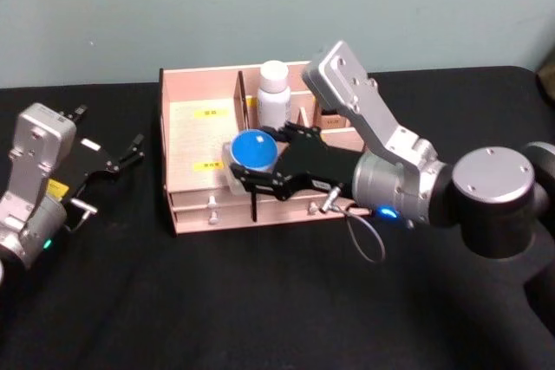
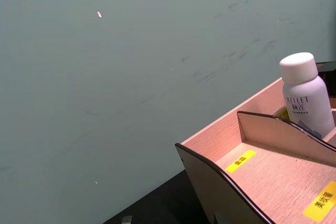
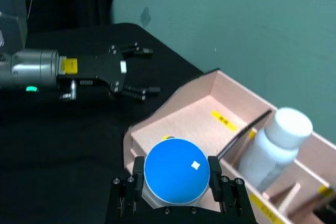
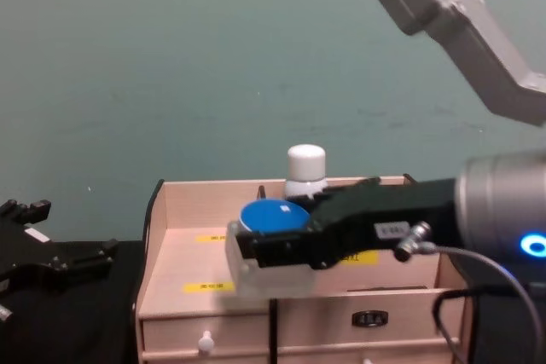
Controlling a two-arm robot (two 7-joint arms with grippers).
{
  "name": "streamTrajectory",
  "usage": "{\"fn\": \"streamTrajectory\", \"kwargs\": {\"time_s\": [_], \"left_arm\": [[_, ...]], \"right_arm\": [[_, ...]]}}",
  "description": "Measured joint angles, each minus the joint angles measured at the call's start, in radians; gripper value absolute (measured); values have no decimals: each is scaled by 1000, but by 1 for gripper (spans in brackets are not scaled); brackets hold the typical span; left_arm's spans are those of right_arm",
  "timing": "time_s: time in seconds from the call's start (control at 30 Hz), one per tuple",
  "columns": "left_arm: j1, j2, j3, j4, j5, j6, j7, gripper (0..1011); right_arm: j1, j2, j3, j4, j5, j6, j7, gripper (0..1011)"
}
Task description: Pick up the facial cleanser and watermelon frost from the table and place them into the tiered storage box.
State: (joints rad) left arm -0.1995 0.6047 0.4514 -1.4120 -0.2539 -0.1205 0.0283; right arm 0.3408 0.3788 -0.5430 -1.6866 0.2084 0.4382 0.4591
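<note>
Blue-lidded and clear-bodied, a small round jar (image 1: 254, 148) hangs in the head view over the front of the divider beside the wide left compartment of the pale wooden stepped storage box (image 1: 192, 132), so it probably can't go straight down yet. The right gripper (image 1: 251, 160) clamps it from both sides. The left gripper (image 1: 110, 126) sits well apart over the black tablecloth (image 1: 260, 301), fingers spread and empty. A white plastic bottle (image 1: 272, 93) stands upright in a rear compartment, apparently already stowed.

From the left wrist, the white plastic bottle (image 2: 304, 98) stands behind a curved divider of the storage box (image 2: 210, 182).

From the right wrist, the right gripper (image 3: 176, 167) presses the jar (image 3: 173, 178) on either side of its lid, above the storage box (image 3: 202, 109). Beyond it the left gripper (image 3: 148, 72) is wide open.

From the chest, the jar (image 4: 273, 215) rides in the right gripper (image 4: 273, 249) above the storage box (image 4: 192, 210), seemingly not yet set down.
</note>
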Motion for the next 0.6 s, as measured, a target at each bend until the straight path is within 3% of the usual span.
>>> {"fn": "streamTrajectory", "kwargs": {"time_s": [0.33,0.6], "left_arm": [[0,0,0,0,0,0,0,1010],[0,0,0,0,0,0,0,1010]], "right_arm": [[86,-72,-25,103,1,-15,-9,735],[123,-110,-52,158,-3,-18,-12,734]]}}
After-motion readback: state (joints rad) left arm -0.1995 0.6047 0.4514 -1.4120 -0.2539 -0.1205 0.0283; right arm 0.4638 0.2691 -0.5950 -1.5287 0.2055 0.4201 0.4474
